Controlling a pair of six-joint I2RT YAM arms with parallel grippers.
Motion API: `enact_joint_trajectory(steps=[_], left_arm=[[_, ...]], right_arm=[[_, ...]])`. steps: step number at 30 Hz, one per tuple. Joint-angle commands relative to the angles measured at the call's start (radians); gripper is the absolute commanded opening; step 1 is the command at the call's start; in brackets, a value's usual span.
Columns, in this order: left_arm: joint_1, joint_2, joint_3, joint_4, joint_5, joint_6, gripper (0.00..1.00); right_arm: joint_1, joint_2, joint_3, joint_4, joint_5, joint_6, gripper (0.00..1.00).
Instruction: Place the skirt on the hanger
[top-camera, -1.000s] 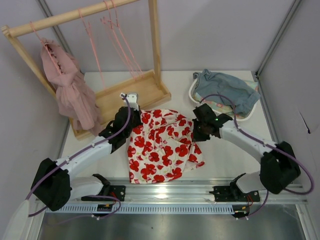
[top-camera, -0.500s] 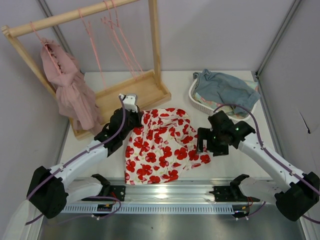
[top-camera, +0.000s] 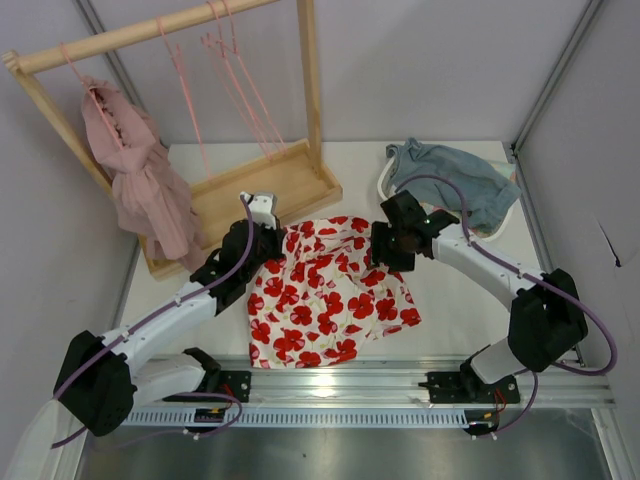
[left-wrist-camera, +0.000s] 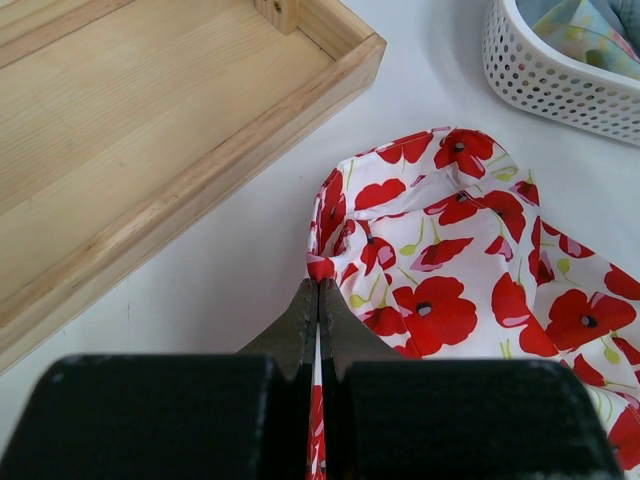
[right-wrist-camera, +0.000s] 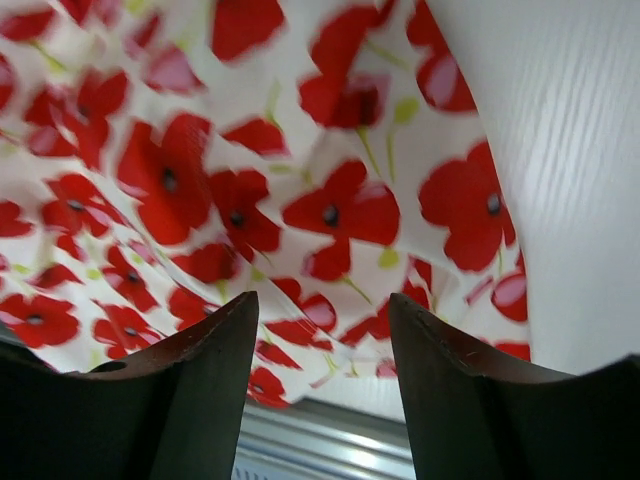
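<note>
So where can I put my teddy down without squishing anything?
Bare table at the back, between the wooden tray and the basket. Also front right, between the skirt and the right arm. The middle is crowded: skirt, plus the left arm.

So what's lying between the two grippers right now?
The skirt. In the top view it fills the whole stretch between the left gripper, shut on its edge, and the open right gripper at its far side.
</note>
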Motion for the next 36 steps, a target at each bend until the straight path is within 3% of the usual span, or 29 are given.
enact_joint_trajectory(steps=[1, 6, 10, 22, 23, 24, 29, 36], left_arm=[[-0.004, 0.003, 0.023, 0.030, -0.025, 0.009, 0.00], [-0.004, 0.006, 0.017, 0.032, -0.018, -0.009, 0.00], [-0.004, 0.015, 0.008, 0.042, -0.002, -0.011, 0.00], [-0.004, 0.018, 0.003, 0.053, 0.012, -0.016, 0.00], [-0.004, 0.018, 0.003, 0.050, 0.012, -0.014, 0.00], [-0.004, 0.015, 0.005, 0.043, 0.007, -0.014, 0.00], [-0.004, -0.016, -0.001, 0.029, -0.013, -0.017, 0.00], [-0.004, -0.033, 0.066, -0.059, -0.027, -0.003, 0.00]], right_arm=[[0.029, -0.056, -0.063, -0.118, 0.105, 0.052, 0.60], [0.033, -0.275, -0.261, -0.105, 0.089, 0.187, 0.58], [0.038, -0.342, -0.352, -0.053, 0.058, 0.218, 0.56], [0.079, -0.131, -0.352, 0.073, 0.181, 0.106, 0.52], [0.079, -0.091, -0.343, 0.072, 0.188, 0.089, 0.49], [0.079, -0.075, -0.330, 0.070, 0.198, 0.078, 0.35], [0.078, -0.046, -0.286, -0.006, 0.236, 0.069, 0.00], [0.081, -0.257, -0.209, -0.219, 0.163, 0.103, 0.00]])
